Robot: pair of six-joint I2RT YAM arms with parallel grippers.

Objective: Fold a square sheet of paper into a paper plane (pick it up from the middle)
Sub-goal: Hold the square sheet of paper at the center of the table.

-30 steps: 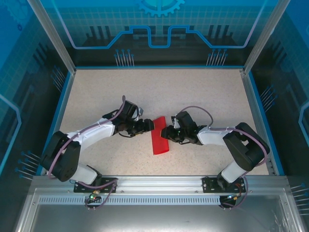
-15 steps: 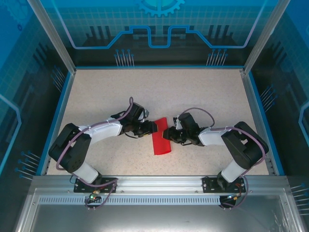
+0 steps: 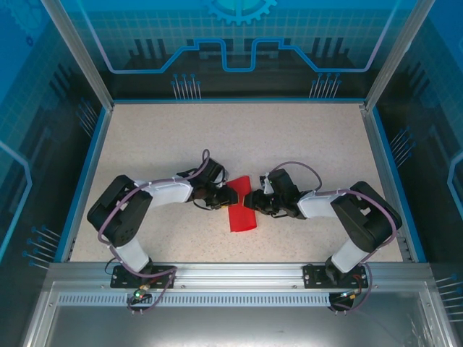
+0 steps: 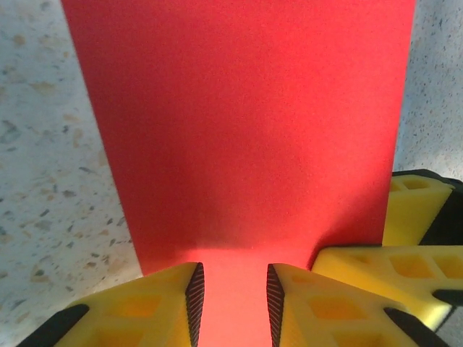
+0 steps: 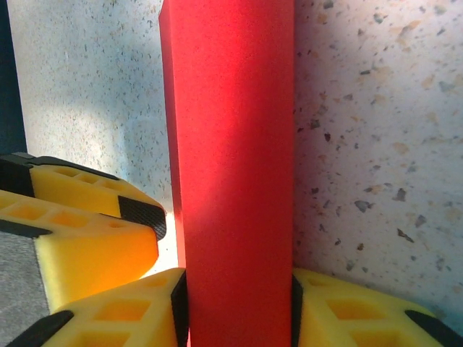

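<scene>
Creasing the red paper (image 3: pixel 242 220)
Right gripper (image 5: pixel 237 307) is part open around it; whether left gripper (image 4: pixel 231 293) holds it is unclear. Best to pinch gently, edges matched.

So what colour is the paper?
The paper is plain bright red, clearest in the left wrist view.

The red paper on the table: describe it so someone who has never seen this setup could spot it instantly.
On the speckled beige table, look near the middle, where the left gripper and right gripper nearly meet tip to tip. The red paper strip sits at their tips, running toward the near edge; it is the one bright red thing there.
</scene>
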